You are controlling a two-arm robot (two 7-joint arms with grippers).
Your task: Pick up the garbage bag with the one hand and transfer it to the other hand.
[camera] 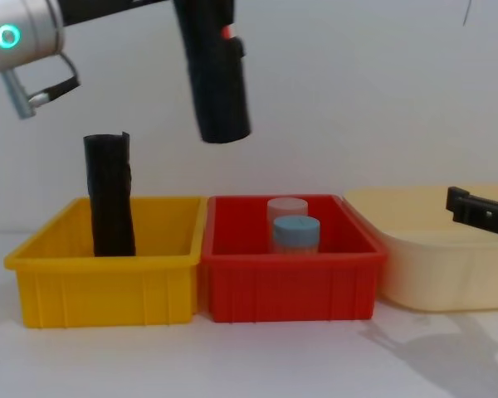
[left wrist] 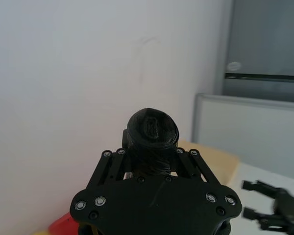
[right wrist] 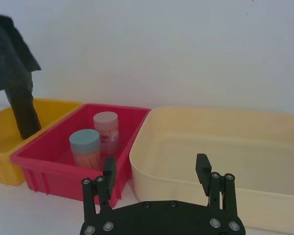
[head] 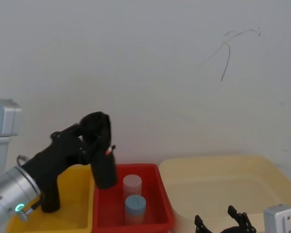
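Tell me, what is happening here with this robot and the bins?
The left gripper is shut on the garbage bag, a glossy black plastic roll with a red mark, holding it in the air above the yellow plastic bin and the red plastic bin. The right gripper is open, low before the cream plastic tub, apart from the bag. A plain black roll stands in the yellow bin.

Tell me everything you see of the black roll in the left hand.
The garbage bag is a tightly wound, glossy black plastic roll with a small red mark near the grip. The left hand clamps its upper part; it hangs nearly upright, slightly tilted, in the air above the red bin, touching nothing else.
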